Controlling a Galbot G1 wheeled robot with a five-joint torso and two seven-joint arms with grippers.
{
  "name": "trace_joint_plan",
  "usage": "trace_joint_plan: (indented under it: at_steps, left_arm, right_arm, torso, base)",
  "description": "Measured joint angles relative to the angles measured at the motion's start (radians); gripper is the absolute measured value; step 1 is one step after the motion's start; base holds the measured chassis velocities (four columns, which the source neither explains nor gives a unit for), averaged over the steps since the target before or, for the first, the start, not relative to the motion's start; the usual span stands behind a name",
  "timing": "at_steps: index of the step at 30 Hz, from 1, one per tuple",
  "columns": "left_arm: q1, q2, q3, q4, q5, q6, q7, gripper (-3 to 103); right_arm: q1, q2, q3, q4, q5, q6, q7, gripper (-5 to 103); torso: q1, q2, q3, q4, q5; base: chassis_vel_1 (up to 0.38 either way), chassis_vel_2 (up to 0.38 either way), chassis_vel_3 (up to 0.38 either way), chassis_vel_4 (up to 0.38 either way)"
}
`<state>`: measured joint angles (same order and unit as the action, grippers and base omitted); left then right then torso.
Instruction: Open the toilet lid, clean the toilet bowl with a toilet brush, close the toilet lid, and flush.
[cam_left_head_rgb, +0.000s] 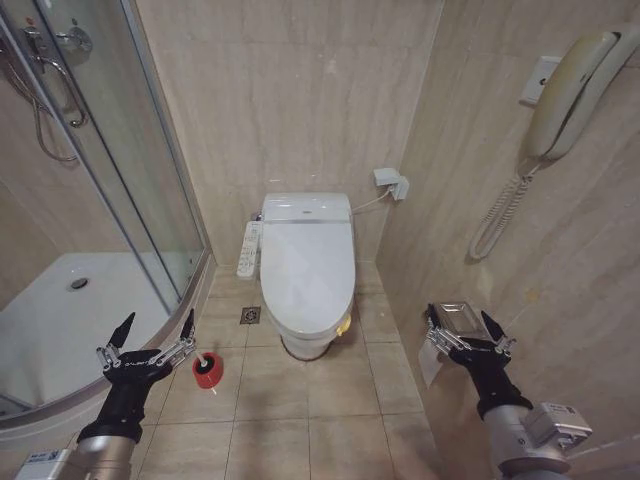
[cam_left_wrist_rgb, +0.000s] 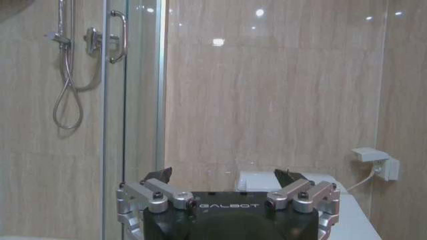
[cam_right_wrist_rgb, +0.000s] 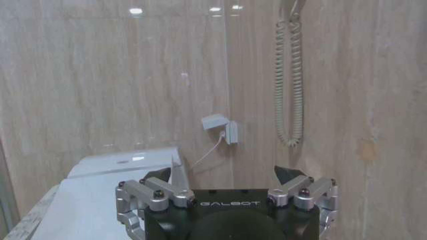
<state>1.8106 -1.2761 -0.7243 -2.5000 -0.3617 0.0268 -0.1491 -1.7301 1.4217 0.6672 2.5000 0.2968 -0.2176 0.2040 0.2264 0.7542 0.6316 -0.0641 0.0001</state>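
The glossy white toilet lid (cam_left_head_rgb: 308, 262) lies shut on the toilet against the back wall, a yellow cord loop (cam_left_head_rgb: 343, 325) at its front rim. The toilet bowl is hidden under it. Left of the toilet a small red holder cup (cam_left_head_rgb: 206, 372) stands on the floor tiles; the toilet brush (cam_left_head_rgb: 210, 357) shows as a white handle end rising from it, its head hidden. My left gripper (cam_left_head_rgb: 158, 322) hangs open just left of the cup, nothing between its fingers. My right gripper (cam_left_head_rgb: 460, 316) is open by the right wall. The lid also appears beyond my left gripper (cam_left_wrist_rgb: 223, 175) and my right gripper (cam_right_wrist_rgb: 223, 172).
A glass shower cabin (cam_left_head_rgb: 130, 180) with a white tray (cam_left_head_rgb: 70, 310) fills the left side. A control panel (cam_left_head_rgb: 248, 248) hangs beside the toilet and a floor drain (cam_left_head_rgb: 250, 315) lies below it. On the right wall are a phone (cam_left_head_rgb: 570, 90) and a paper roll (cam_left_head_rgb: 431, 362).
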Motion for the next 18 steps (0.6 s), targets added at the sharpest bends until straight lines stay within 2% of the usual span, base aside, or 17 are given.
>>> trace_joint_plan:
  at_steps: [10,18]
  left_arm:
    - [0.000,0.000,0.000,0.000,0.000,0.000,0.000,100]
    - [0.000,0.000,0.000,0.000,0.000,0.000,0.000,100]
  right_arm:
    - [0.000,0.000,0.000,0.000,0.000,0.000,0.000,100]
    - [0.000,0.000,0.000,0.000,0.000,0.000,0.000,100]
  torso:
    - [-0.001,0.000,0.000,-0.0002,-0.0002]
    - [0.000,0.000,0.000,0.0001,-0.0001]
  base:
    - [0.084,-0.083,-0.080,0.067]
    - [0.003,-0.004,-0.007,0.002]
